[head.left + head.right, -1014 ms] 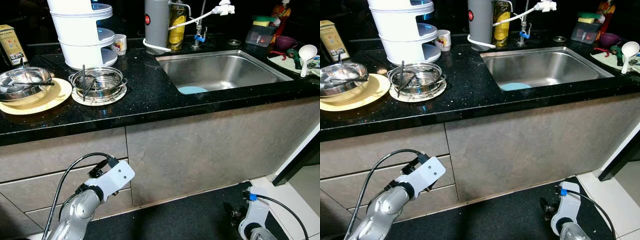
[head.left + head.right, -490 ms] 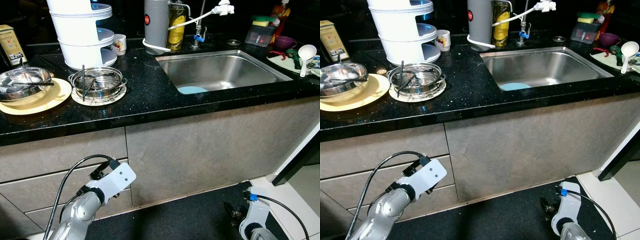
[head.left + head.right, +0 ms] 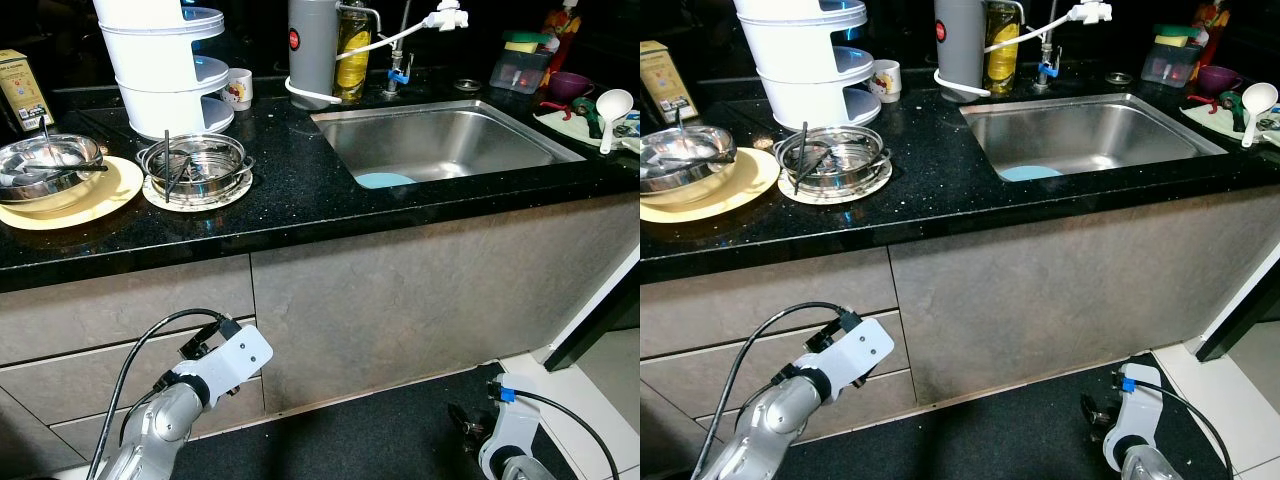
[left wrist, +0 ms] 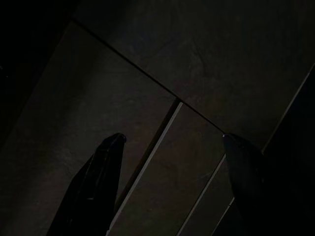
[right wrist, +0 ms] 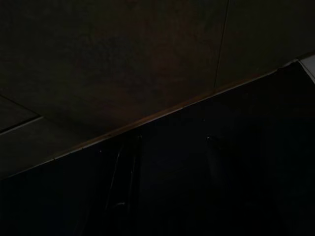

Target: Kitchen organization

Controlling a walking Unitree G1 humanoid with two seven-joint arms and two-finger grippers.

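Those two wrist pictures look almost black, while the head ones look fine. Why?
Left and right eye views: sharp and well lit, with glare on the steel sink and specks glinting on the black counter. Left wrist view: dim, the left end effector open before shaded cabinet panels. Right wrist view: darker, the fingers barely traceable.

Eye views sharp, bright; wrist views v. dark.

Left arm (image 3: 170, 425): silver segments, white wrist housing, black looping cable. Right arm (image 3: 508, 448): silver-white, black cable, blue connector. Long black fingers (image 4: 98, 187) on left end effector.
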